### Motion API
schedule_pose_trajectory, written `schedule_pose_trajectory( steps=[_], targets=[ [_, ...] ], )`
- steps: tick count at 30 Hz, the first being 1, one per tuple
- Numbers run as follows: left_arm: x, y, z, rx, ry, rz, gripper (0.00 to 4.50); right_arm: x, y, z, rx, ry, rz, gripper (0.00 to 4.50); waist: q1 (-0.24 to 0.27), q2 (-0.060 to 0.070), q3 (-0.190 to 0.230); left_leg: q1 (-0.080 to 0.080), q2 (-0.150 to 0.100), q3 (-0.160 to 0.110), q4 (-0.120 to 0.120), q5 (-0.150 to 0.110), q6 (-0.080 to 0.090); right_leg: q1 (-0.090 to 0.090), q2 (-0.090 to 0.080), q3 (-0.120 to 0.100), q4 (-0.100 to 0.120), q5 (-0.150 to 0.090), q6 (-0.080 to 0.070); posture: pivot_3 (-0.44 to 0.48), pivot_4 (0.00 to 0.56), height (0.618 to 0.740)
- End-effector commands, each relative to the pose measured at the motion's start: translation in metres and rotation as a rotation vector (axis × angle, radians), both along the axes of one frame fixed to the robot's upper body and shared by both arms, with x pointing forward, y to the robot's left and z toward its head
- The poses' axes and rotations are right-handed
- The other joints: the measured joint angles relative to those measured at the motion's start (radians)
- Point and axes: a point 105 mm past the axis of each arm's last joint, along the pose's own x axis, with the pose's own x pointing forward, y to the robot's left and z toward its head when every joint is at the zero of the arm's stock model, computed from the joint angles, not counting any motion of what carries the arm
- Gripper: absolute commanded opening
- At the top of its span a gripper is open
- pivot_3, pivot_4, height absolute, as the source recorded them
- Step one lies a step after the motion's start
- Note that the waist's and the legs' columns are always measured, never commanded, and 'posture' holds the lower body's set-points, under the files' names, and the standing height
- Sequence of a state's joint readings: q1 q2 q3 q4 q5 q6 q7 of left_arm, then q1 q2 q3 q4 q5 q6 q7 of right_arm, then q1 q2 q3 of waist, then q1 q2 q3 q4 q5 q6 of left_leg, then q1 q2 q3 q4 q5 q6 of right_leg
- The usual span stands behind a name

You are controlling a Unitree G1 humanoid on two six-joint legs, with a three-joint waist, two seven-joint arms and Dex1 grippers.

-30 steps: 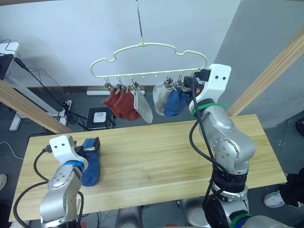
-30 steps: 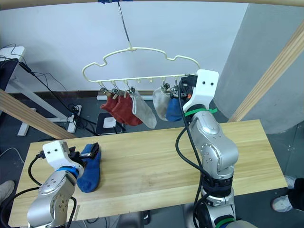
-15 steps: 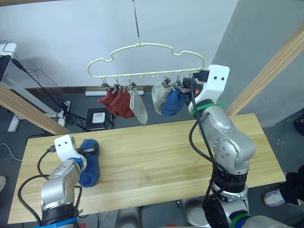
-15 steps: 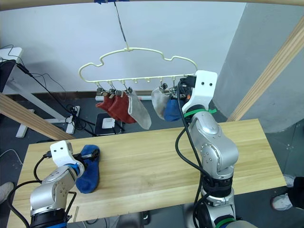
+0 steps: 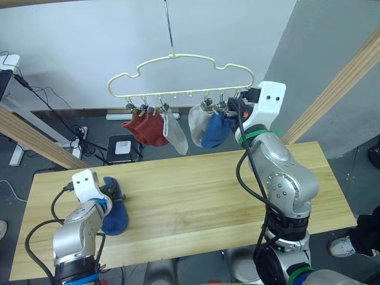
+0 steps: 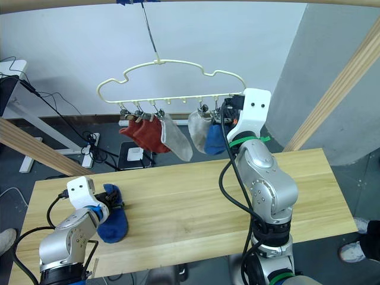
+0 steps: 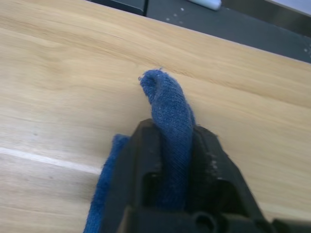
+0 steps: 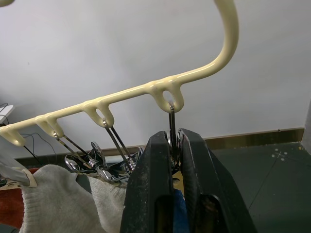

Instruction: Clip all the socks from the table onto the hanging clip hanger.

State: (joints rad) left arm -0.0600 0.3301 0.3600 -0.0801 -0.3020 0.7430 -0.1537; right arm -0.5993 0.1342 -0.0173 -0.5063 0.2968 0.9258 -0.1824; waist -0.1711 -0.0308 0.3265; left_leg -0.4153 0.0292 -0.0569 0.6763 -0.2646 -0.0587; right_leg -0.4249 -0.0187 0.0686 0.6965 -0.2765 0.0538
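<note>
Clamping status: the left gripper [image 7: 171,160] has its jaws closed on a raised fold of the last blue knit ankle sock [image 7: 167,114], which lies on the light wooden plank tabletop [image 5: 196,196] near the robot's left end.
Right gripper [image 8: 174,160]: raised at the right end of the pale-yellow wavy wire clip hanger [image 5: 178,59]; jaws pressed together on the endmost small silver metal clip [image 8: 172,127]. A scrap of blue fabric shows between the fingers below that clip.
Hanger load: two rust-red socks [image 5: 145,126] and one light grey sock [image 5: 176,132] hang toward the left; a second light grey sock [image 5: 198,119] and a blue sock [image 5: 215,129] hang toward the right, just beside the right gripper. Five socks are clipped, by my count.
Free clips: several eyelets in the middle of the bar appear to carry no sock; whether a clip hangs from each cannot be told.
Step in hand: judged as pickup of the sixth and final sock, while the right arm attends to the end clip.
Progress: judged nearly complete; one sock outstanding.
Next move calls for: lifting the sock clear of the tabletop without losing the pinched fold, carrying it up to a vacant clip, and presenting an edge thin enough to enter the clip.
Risk: the grip is on a narrow ridge of soft knit; it may slip out on the lift.
</note>
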Motion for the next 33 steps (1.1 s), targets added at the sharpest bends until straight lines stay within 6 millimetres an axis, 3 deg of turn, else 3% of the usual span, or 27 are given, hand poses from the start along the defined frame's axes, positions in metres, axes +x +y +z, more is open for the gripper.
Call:
schedule_pose_trajectory(
  steps=[1, 4, 7, 13, 26, 33],
  targets=[
    [0.009, -0.057, 0.026, -0.036, -0.144, -0.308, 0.04, -0.006, 0.002, 0.013, 0.024, -0.056, 0.009, 0.0, 0.001, 0.0, 0.0, 0.0, 0.0, 0.0, 0.0, 0.0, 0.0, 0.0, 0.0, 0.0, 0.0, 0.0, 0.0, -0.25, 0.288, 0.74],
    [0.005, -0.124, 0.055, -0.056, -0.263, -0.67, 0.01, -0.006, 0.001, 0.013, 0.022, -0.057, 0.007, 0.0, 0.008, 0.0, 0.0, -0.001, 0.0, 0.0, 0.0, 0.0, 0.0, 0.0, -0.001, 0.0, -0.001, 0.0, 0.0, -0.254, 0.286, 0.74],
    [0.0, -0.175, 0.08, -0.101, -0.354, -0.936, 0.01, -0.006, 0.0, 0.014, 0.018, -0.062, 0.003, 0.0, 0.006, 0.0, 0.0, -0.001, 0.0, 0.001, 0.0, 0.0, 0.0, 0.0, -0.001, 0.0, -0.002, 0.0, 0.0, -0.268, 0.281, 0.74],
    [0.001, -0.235, 0.11, -0.072, -0.492, -1.225, 0.01, -0.006, -0.003, 0.018, 0.007, -0.076, -0.01, 0.0, -0.008, 0.0, 0.0, -0.001, -0.002, 0.002, -0.001, 0.0, 0.0, 0.0, 0.001, 0.001, -0.002, 0.0, 0.0, -0.287, 0.275, 0.74],
    [0.053, -0.27, 0.138, 0.014, -0.693, -1.146, 0.01, -0.007, -0.004, 0.019, 0.003, -0.082, -0.016, 0.0, -0.026, 0.0, 0.0, -0.002, -0.002, 0.002, 0.0, 0.0, 0.0, 0.0, 0.001, 0.001, -0.003, 0.0, 0.001, -0.304, 0.27, 0.74],
    [0.059, -0.272, 0.15, 0.014, -0.752, -1.122, 0.01, -0.007, -0.004, 0.019, -0.003, -0.083, -0.022, 0.0, -0.026, 0.0, 0.0, -0.002, -0.002, 0.002, -0.001, 0.0, 0.0, 0.0, 0.001, 0.001, -0.004, 0.0, 0.001, -0.311, 0.271, 0.74]
  ],
)
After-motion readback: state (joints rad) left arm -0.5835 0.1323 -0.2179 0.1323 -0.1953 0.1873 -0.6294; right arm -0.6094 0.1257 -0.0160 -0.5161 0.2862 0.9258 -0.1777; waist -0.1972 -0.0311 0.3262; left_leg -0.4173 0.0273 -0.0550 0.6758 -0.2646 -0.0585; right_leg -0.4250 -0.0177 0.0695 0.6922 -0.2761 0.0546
